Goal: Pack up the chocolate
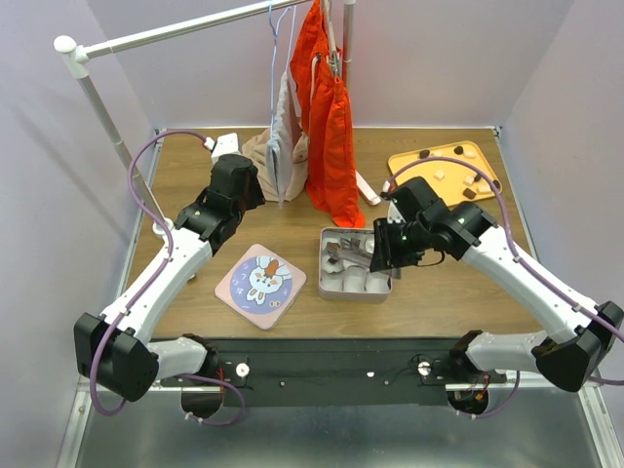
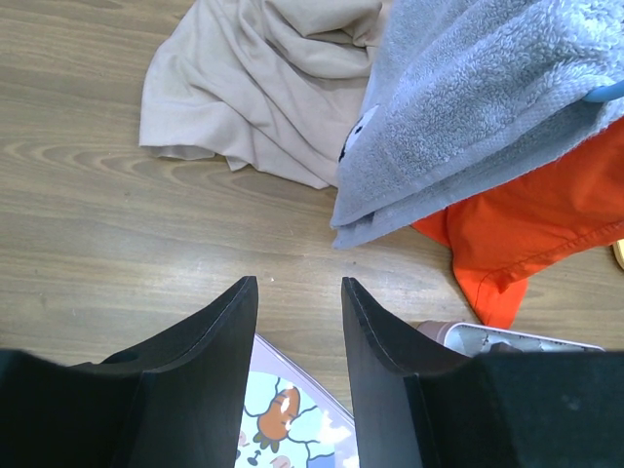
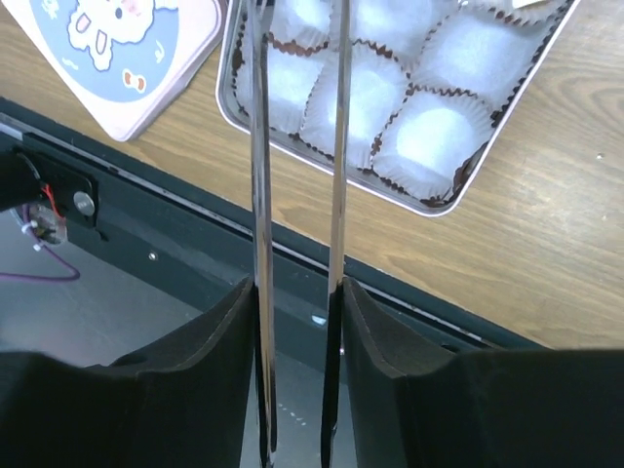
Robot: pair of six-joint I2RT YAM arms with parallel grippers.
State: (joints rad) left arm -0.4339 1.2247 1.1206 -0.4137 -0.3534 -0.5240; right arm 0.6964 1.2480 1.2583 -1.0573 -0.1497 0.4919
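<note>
The right gripper [image 3: 297,288] clamps the tongs [image 3: 258,146], whose long blades point at the tin [image 1: 323,263] of paper cups [image 3: 429,136]. The left gripper [image 2: 297,283] is part open and empty. The chocolate [image 1: 423,153] lies scattered on the orange tray [image 1: 405,164] at far right; the pieces are too small to tell their orientation.

1. This is a robot lab test cell, not a home: plain pale walls [image 1: 439,58] box in one wooden table [image 1: 468,292] on three sides.
2. A left arm [image 1: 180,258] and a right arm [image 1: 517,268], both white and black, sit on a black rail [image 1: 331,366] at the table's near edge, with a purple cable [image 1: 146,156] looping off.
3. The right gripper [image 3: 297,285] clamps metal tongs [image 3: 258,146].
4. Bare sheet metal [image 1: 322,439] lies below the rail.
5. Household things stand about like props: an orange garment [image 1: 331,146] on a white rack [image 1: 175,34], a tin [image 1: 325,283] of paper cups [image 3: 424,136], and an orange tray [image 1: 405,161].
</note>
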